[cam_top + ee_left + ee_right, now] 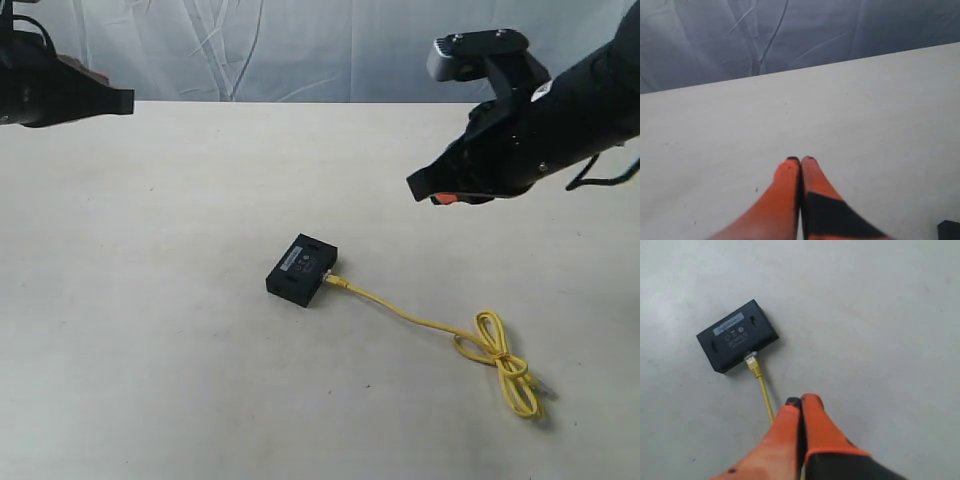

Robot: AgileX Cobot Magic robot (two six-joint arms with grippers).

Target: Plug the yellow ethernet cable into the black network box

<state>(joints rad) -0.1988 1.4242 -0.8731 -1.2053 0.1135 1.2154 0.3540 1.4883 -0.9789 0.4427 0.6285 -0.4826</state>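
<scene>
Much bare table (150,330) surrounds black network box (302,271) and yellow cable (405,314).

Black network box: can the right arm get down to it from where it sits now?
Probably yes. The right gripper hangs shut above the table, close to the black network box, nothing standing between them. Only the yellow ethernet cable runs beneath it, plug at the box's side.

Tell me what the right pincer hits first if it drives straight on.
Probably the bare table, beside the yellow ethernet cable's plug at the black network box; the right pincer, shut, aims there, though depth is unclear.
</scene>
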